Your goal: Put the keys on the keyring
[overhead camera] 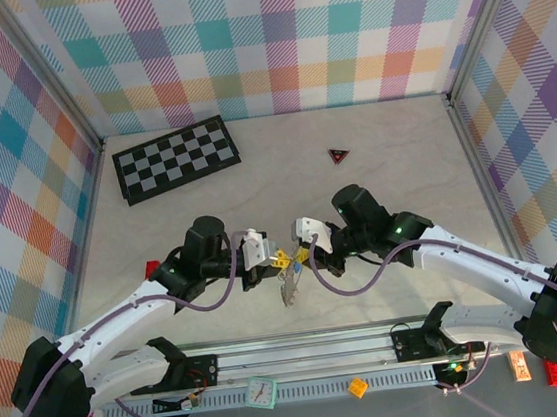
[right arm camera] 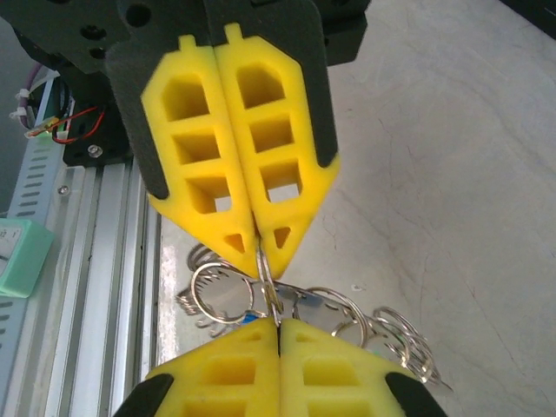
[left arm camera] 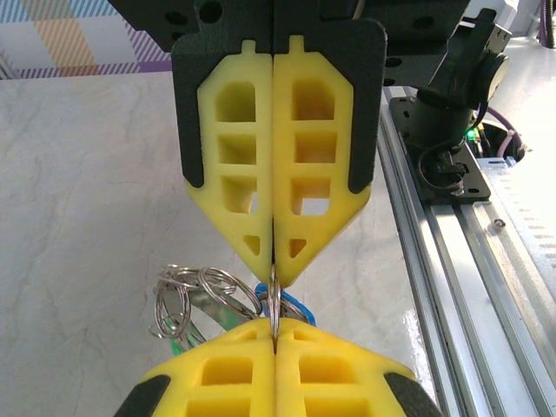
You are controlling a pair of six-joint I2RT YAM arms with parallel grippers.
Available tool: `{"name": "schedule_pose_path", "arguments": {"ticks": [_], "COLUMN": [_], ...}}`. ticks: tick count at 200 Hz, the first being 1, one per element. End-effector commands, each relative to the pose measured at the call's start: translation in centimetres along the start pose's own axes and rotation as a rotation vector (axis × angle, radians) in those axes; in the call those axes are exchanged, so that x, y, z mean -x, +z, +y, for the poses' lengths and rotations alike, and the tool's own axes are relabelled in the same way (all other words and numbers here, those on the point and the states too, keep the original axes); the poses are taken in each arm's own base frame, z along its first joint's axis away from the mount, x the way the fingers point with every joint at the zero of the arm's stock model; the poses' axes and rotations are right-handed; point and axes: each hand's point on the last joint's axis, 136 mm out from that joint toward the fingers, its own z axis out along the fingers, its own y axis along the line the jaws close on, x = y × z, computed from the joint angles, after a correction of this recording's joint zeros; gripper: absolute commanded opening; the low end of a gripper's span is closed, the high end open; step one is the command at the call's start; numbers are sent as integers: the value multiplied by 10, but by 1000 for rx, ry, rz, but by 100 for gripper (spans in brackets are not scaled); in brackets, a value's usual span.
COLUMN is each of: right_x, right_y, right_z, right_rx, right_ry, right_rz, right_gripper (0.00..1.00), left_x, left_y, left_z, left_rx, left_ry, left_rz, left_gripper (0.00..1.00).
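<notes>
The keyring (left arm camera: pixel 195 300) is pinched by one thin loop between the fully closed left gripper (left arm camera: pixel 274 276) and right gripper (right arm camera: pixel 261 263), tip to tip; the blue key (left arm camera: pixel 294 306) is seen just beside it, so both grips should be held firm

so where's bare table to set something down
Bare table lies between the checkerboard and the dark triangle, and from the triangle to the right wall. It is crowded at front centre, where the left arm and right arm meet over the keyring.
</notes>
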Motion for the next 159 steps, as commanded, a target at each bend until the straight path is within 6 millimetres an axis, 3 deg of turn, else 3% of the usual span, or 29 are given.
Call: {"name": "schedule_pose_path", "arguments": {"ticks": [1, 86, 122, 159], "right_x": [-9, 1, 0, 5], "right_y": [-2, 12, 4, -2], "right_z": [-3, 0, -2, 5], "right_rx": [-3, 69, 24, 35], "right_ry": [6, 50, 35, -10], "right_rz": [22, -47, -57, -104], "right_gripper": [1, 1, 19, 25], "left_x": [20, 22, 20, 20], "left_y": [-3, 0, -1, 0], "left_z": [-6, -6, -7, -6], "left_rx": [-23, -33, -28, -26], "left_ry": [52, 48, 44, 36], "left_rz": [-80, -104, -103, -111], "left_gripper": [0, 0, 0, 0]}}
